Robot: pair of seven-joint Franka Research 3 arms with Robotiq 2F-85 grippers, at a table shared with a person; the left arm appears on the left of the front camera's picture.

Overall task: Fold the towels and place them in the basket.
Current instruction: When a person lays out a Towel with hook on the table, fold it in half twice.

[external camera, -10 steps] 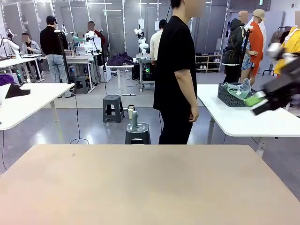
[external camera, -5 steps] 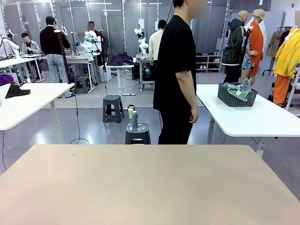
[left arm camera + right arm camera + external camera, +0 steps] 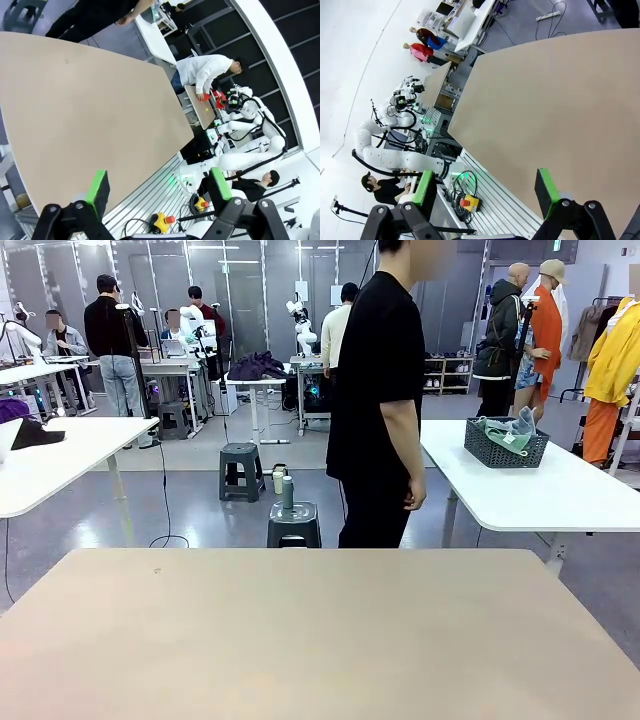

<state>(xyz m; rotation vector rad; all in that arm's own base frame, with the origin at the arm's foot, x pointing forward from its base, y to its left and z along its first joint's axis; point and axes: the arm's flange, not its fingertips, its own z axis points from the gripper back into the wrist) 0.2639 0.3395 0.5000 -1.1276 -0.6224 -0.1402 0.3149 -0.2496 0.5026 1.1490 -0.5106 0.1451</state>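
Right arm has swung clear of the white side table, where limp mint towels lie crumpled in the mesh-walled grey basket; left gripper and right gripper gape empty over smooth beige tabletop.

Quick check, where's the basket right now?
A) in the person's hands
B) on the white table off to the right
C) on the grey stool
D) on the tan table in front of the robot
B: the basket sits on the white table at the right of the front view, with mint towels in it.
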